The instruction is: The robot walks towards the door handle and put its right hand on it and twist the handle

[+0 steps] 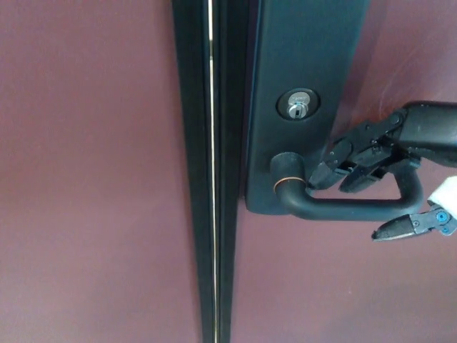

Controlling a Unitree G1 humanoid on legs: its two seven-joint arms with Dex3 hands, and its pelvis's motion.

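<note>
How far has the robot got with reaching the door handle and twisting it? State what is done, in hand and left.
Done: the robot stands at the door, its right hand at the door handle. In hand: two fingers lie over the lever, the thumb hangs below it, not yet closed. Left: the lever looks level, so gripping and twisting remain.

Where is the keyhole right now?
In the head view, the keyhole sits right of centre on the dark door plate, just above the lever handle and up-left of the right hand.
</note>
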